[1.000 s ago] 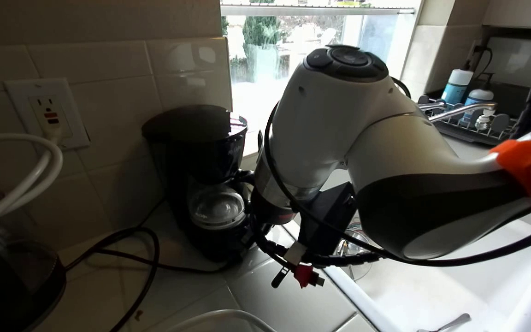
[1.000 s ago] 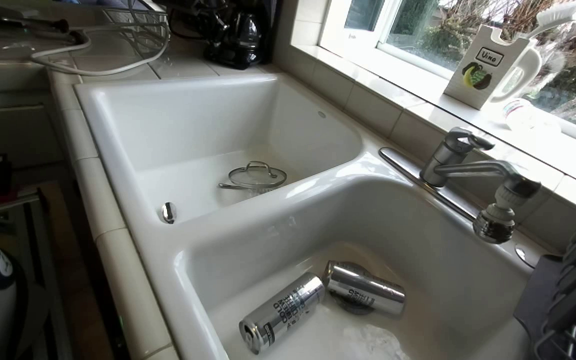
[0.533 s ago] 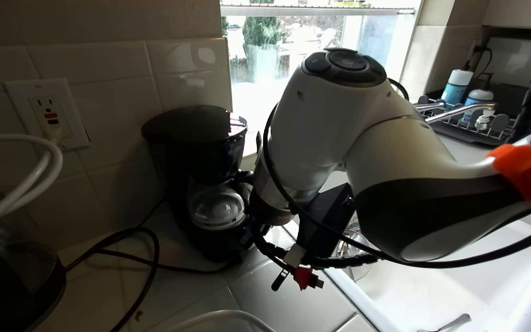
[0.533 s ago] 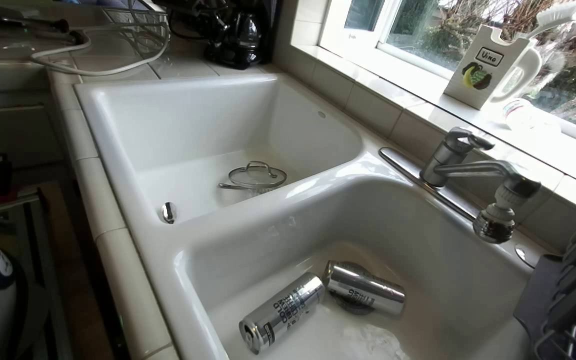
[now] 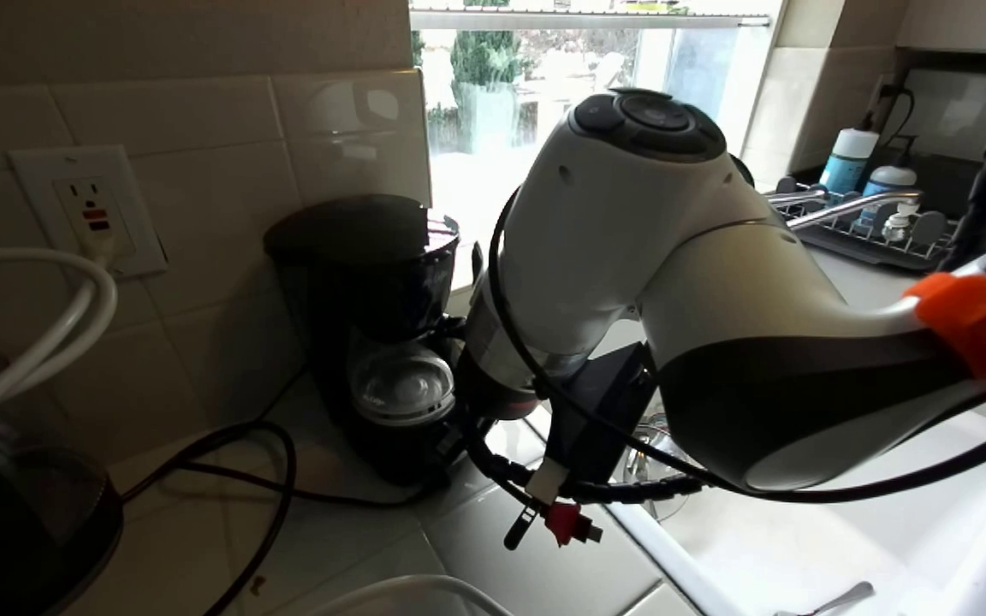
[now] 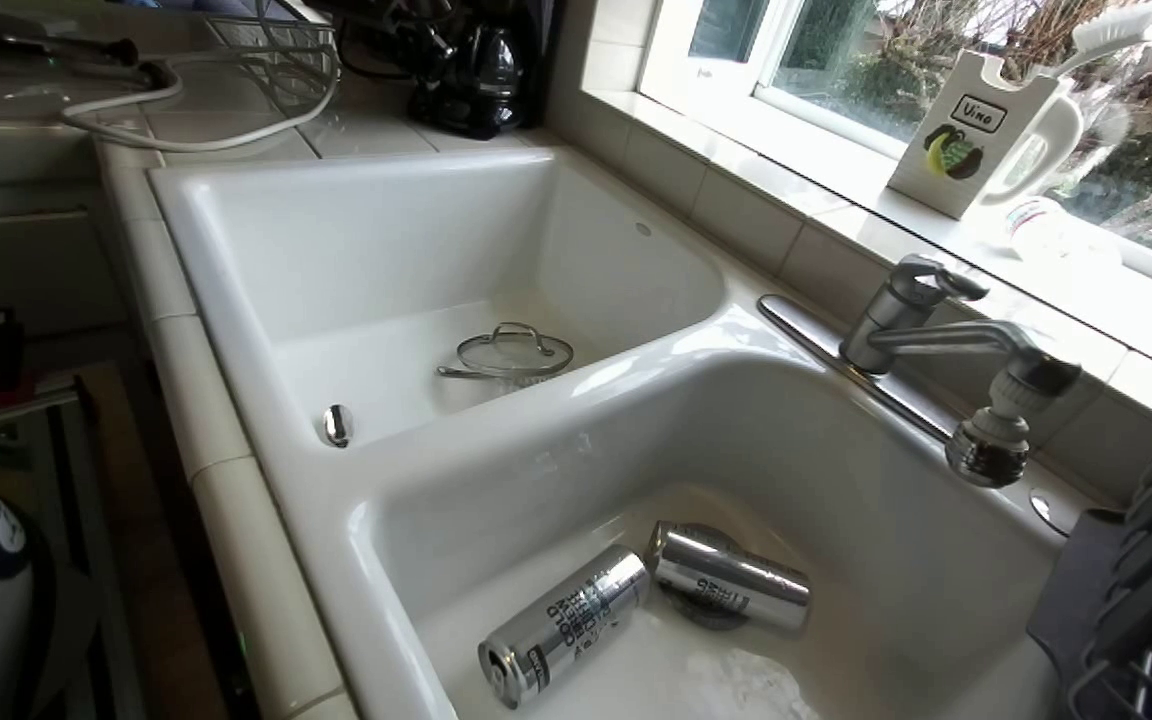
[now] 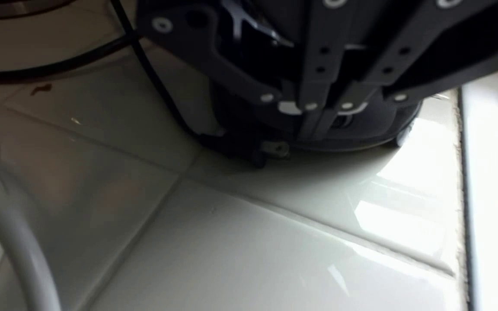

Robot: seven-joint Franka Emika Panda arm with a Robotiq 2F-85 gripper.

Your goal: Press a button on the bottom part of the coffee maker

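The black coffee maker [image 5: 365,274] stands on the tiled counter by the window, with its glass carafe [image 5: 407,385] in place. Its dark base [image 7: 374,116] fills the upper middle of the wrist view, and part of it shows at the top of an exterior view [image 6: 491,80]. My gripper [image 7: 316,127] is shut, with its fingers together and nothing seen between them. The fingertips are right in front of the base, beside a small oval mark [image 7: 343,121] that may be the button. I cannot tell whether they touch. My wrist hides most of the gripper in one exterior view.
A black cord [image 7: 158,86] ends in a plug [image 7: 249,149] on the tiles by the base. A white hose [image 5: 86,299] and dark round vessel [image 5: 31,513] are near the wall outlet [image 5: 91,210]. The white sink [image 6: 416,250] adjoins the counter.
My wrist has shifted slightly left and toward the coffee maker in an exterior view, and the cable ends on it have sunk a little. The coffee maker has not visibly moved.
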